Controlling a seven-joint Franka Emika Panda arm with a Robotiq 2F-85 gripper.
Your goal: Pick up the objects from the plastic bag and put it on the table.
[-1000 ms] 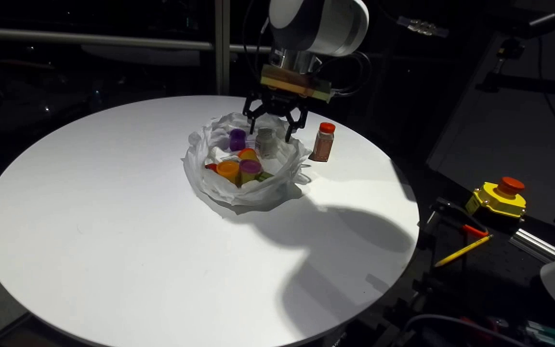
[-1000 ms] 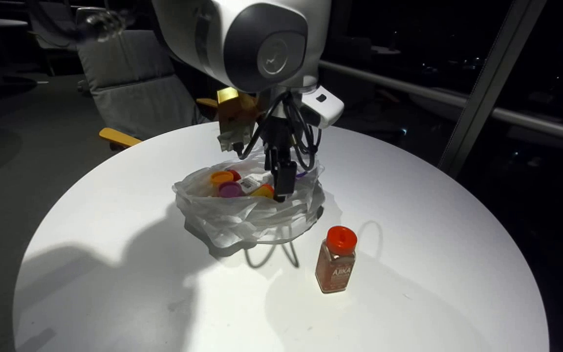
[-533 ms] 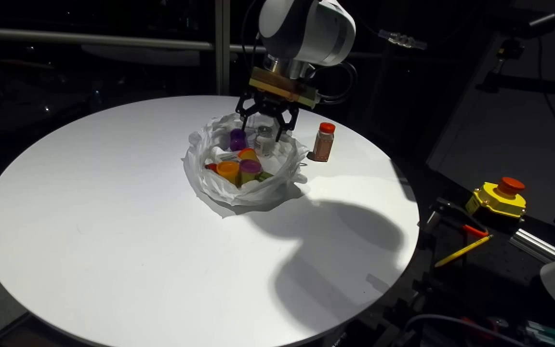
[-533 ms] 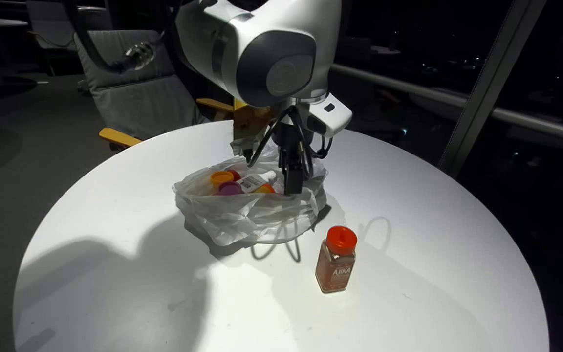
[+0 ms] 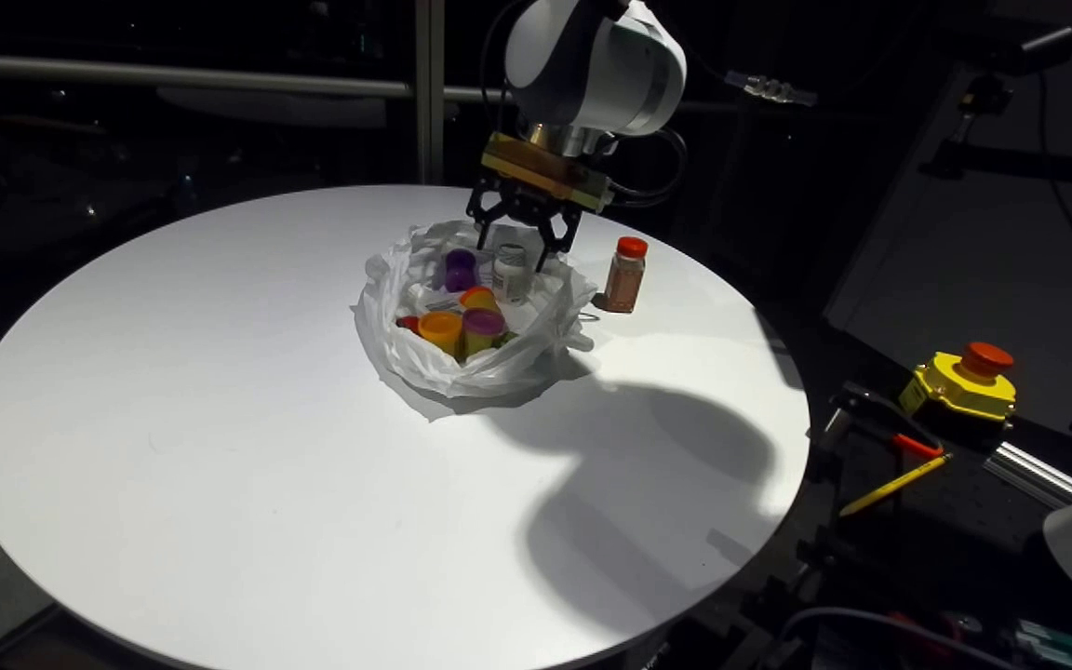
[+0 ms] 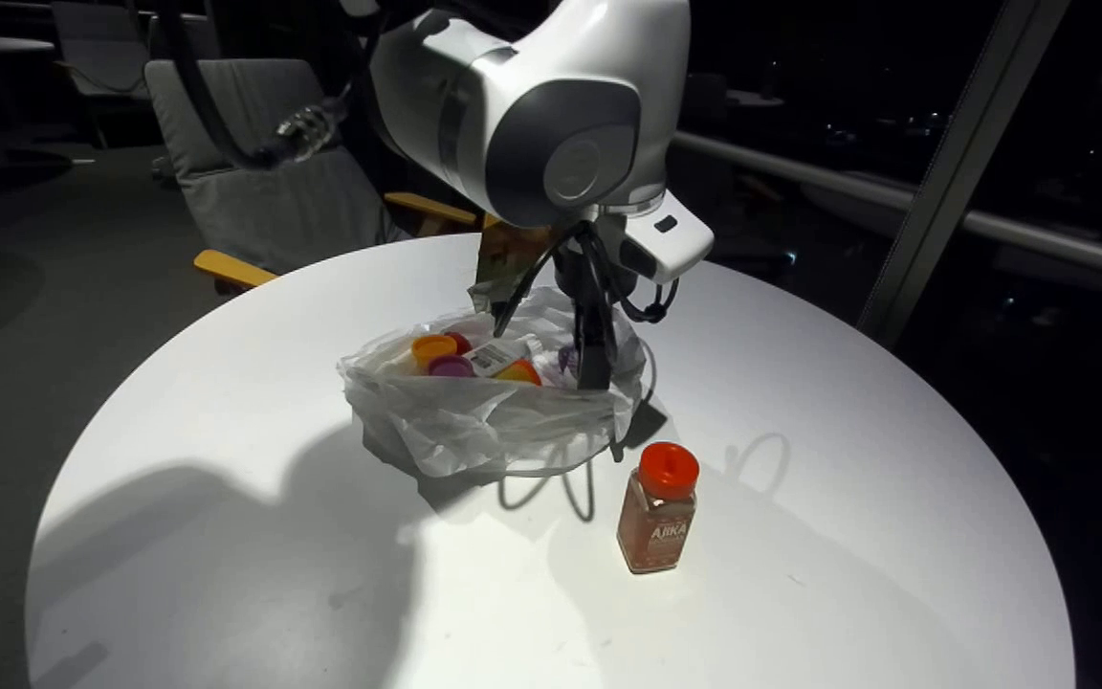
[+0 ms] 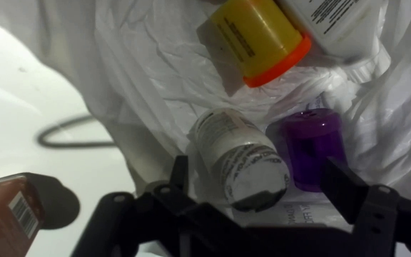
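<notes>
The round table is carrying the scene, its tabletop having an edge but no corners. The plastic bag is sitting well inside that edge, and the objects to be lifted out are clustering inside it. Because the thin film is slumping in loose folds, pinching some along with a load could be dragging the whole bag edgeward and spilling it.

The gripper is hovering over the bag with its fingers spread, holding nothing. In an exterior view, the red-capped jar is standing between the bag and the table's right-hand edge; a low carry toward that edge could be toppling it.

The pale bottle, probably the target, is showing between the fingers in the bag. Closing off-centre could be tipping it, since only creased plastic is lying beneath it. The purple container is resting just beside it, and one finger is overlapping it in the wrist view; whether they are touching, I cannot tell. Descending on that line could be pressing the container down, or catching both pieces together.
</notes>
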